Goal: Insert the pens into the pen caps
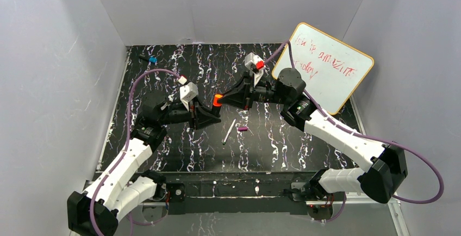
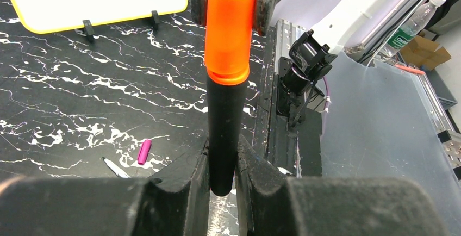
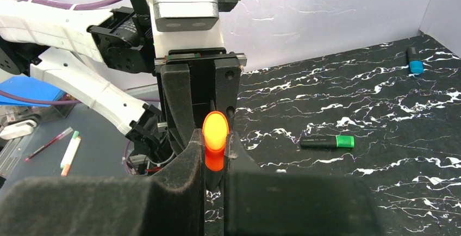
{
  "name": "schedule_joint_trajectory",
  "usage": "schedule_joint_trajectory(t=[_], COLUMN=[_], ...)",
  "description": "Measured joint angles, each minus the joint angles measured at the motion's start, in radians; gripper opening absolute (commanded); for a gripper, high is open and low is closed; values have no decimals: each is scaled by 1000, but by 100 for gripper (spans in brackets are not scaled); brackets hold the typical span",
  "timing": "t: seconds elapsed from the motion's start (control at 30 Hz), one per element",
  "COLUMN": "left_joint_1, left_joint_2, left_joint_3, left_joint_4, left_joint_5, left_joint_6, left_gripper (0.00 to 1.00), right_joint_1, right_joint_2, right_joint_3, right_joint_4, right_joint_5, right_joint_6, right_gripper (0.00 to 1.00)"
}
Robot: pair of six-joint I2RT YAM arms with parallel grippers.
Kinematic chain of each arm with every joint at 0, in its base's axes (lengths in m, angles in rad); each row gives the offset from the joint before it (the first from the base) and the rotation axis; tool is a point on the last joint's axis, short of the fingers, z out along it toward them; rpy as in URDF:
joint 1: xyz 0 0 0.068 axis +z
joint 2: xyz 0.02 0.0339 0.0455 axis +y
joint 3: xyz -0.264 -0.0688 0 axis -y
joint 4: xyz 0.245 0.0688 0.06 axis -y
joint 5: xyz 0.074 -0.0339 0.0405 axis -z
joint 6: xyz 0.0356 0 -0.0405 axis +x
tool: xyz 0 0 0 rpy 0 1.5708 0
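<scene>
My left gripper [image 2: 223,154] is shut on the black body of the orange marker [image 2: 222,122], holding it above the table. The orange cap [image 2: 230,24] sits on the marker's far end. My right gripper [image 3: 216,143] is shut on that orange cap [image 3: 215,132], its fingers [image 2: 266,2] showing on each side of it in the left wrist view. In the top view the two grippers meet at the cap [image 1: 217,100]. The thin white pen [image 1: 229,131] and the purple cap [image 1: 243,129] lie apart on the table. The green-capped black marker [image 3: 326,142] lies flat.
A yellow-framed whiteboard [image 1: 326,64] stands at the back right. A blue-capped marker [image 1: 151,60] lies at the back left. The purple cap [image 2: 144,151] and the white pen [image 2: 117,168] lie below the joined grippers. Grey walls enclose the black marbled table [image 1: 163,149].
</scene>
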Motion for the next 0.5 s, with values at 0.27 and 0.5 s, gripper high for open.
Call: schedule_joint_trajectory(t=[0.27,0.5], left_joint_1=[12,25], left_joint_2=[0,0], left_joint_3=[14,19], left_joint_4=[-14,-8], left_joint_5=[11,23], left_joint_6=[2,-2], left_gripper=[0,0], right_joint_1=[3,13], right_joint_2=[0,3], right_joint_3=[0,0], right_joint_4=[8,23], right_joint_5=[5,16], right_joint_6=[-3,-11], right_gripper=[1,1])
